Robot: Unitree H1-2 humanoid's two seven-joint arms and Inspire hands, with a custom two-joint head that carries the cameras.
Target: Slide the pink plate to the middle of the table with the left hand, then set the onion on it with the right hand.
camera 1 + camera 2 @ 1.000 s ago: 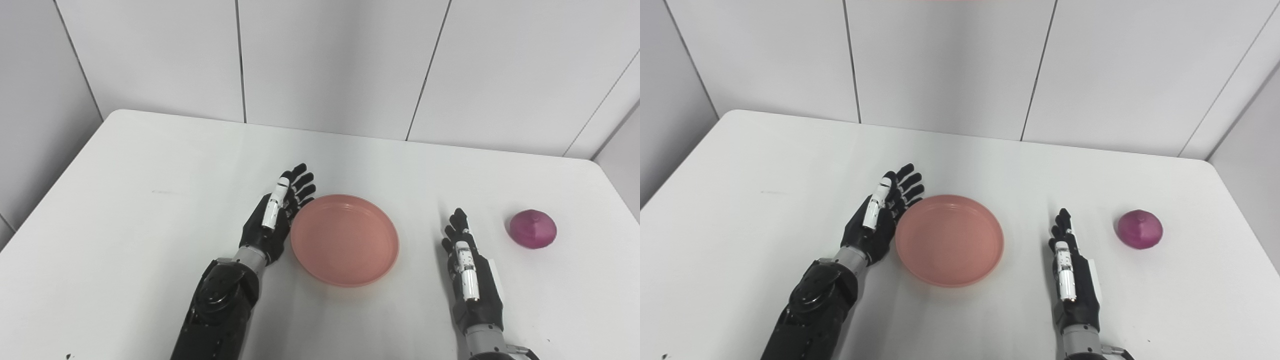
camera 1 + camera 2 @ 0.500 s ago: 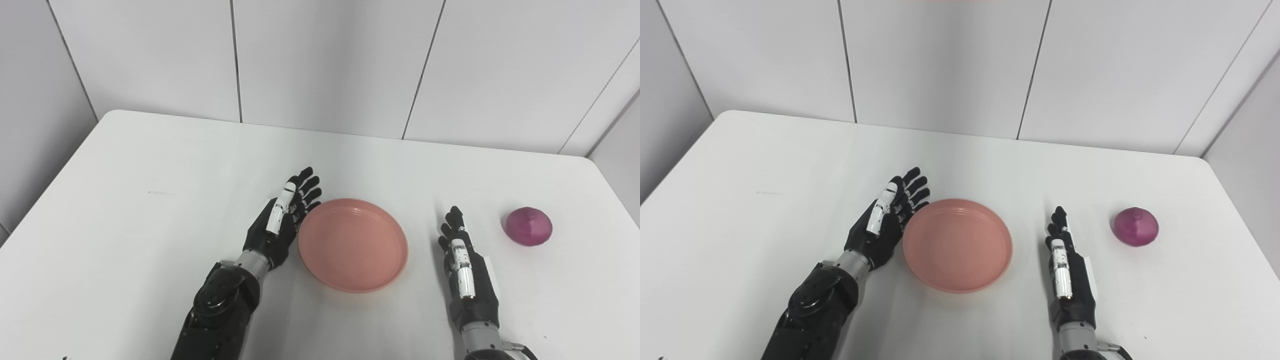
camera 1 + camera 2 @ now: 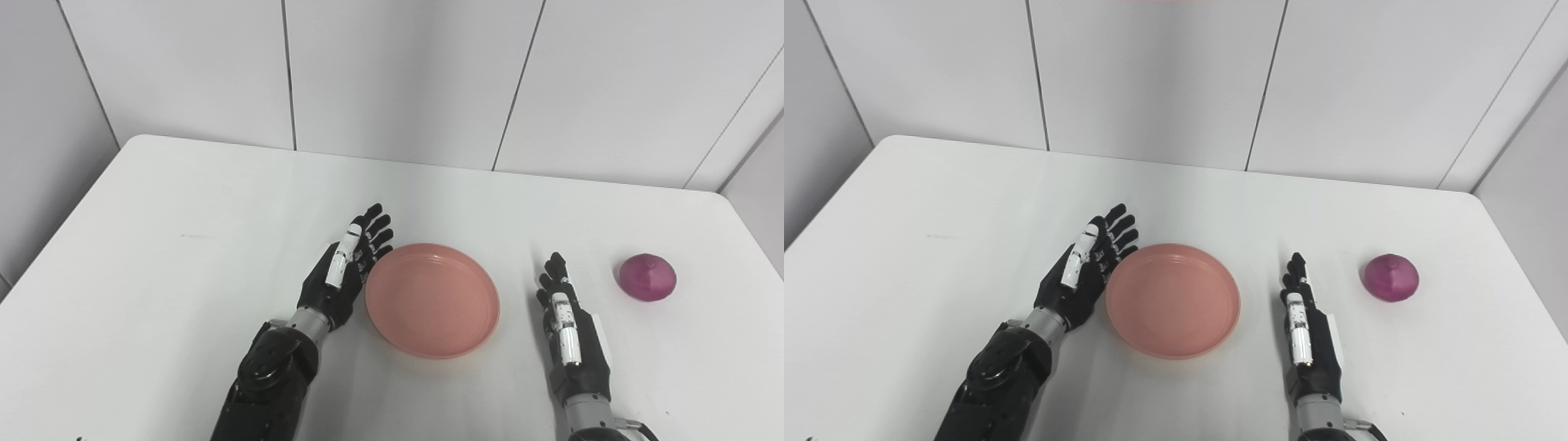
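Pink plate (image 3: pixel 432 299) mid-counter, left hand (image 3: pixel 343 273) flat against its left rim, fingers spread, empty. Right hand (image 3: pixel 569 334) released; onion (image 3: pixel 647 277) near, right. Next: approach onion from above, wrap fingers evenly, avoid rolling.

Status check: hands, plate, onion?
Left hand open beside round pink plate. Right hand open. Purple onion untouched on white table.
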